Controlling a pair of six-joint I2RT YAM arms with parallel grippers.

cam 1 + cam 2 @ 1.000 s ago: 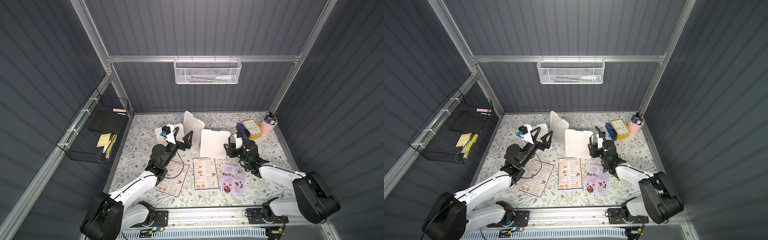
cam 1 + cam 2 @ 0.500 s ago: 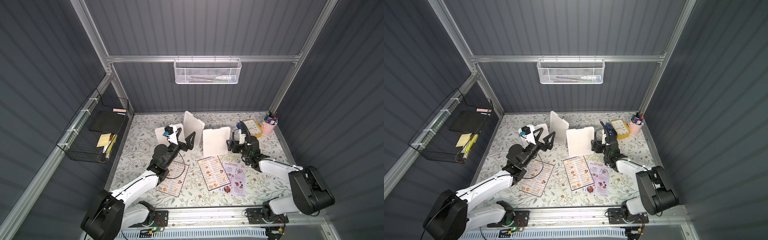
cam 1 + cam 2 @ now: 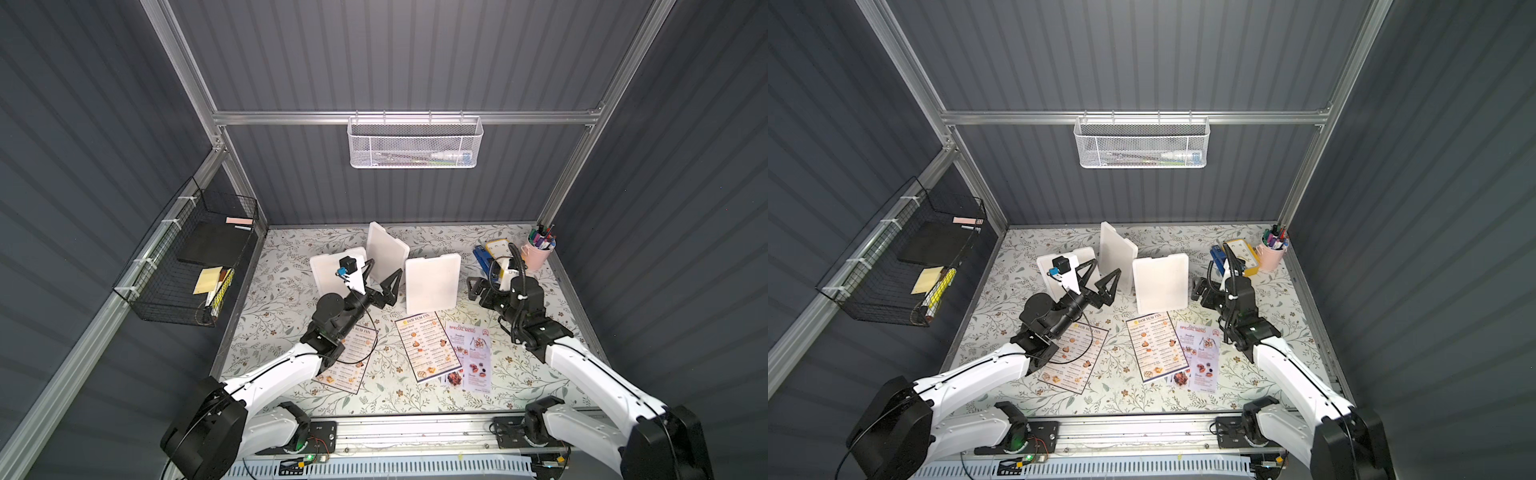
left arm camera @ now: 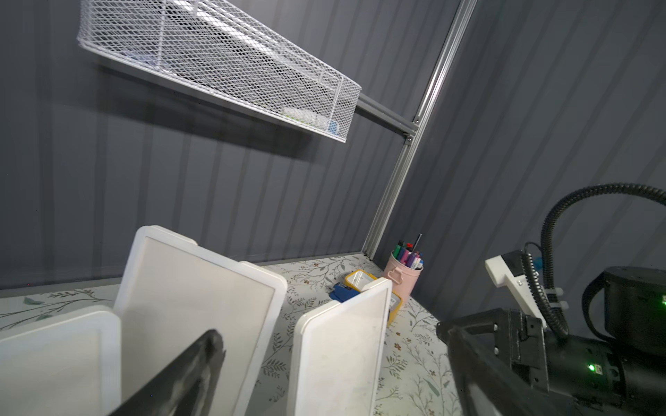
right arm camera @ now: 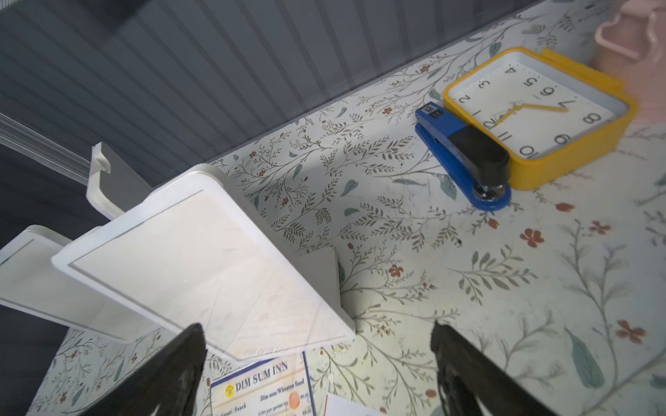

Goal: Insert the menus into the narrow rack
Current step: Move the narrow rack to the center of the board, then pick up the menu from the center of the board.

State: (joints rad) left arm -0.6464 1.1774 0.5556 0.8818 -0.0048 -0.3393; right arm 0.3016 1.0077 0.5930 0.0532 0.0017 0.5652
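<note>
Three menus (image 3: 428, 347) are laid flat on the counter (image 3: 286, 299); none is held.
- Left sheet (image 3: 351, 372): partly covered by the left arm, rearward of the left tool (image 3: 385, 268).
- Middle sheet (image 3: 1156, 349): placed between both tools, nearer the base, its edge overlapping the lavender sheet (image 3: 478, 353).
- Lavender sheet: found rearward and just inward of the right tool (image 3: 471, 289).

Both tools are spread wide and empty. Three white holders (image 3: 432, 282) are stood ahead of the left tool. The mesh rack (image 3: 413, 141) is hung well above.
</note>
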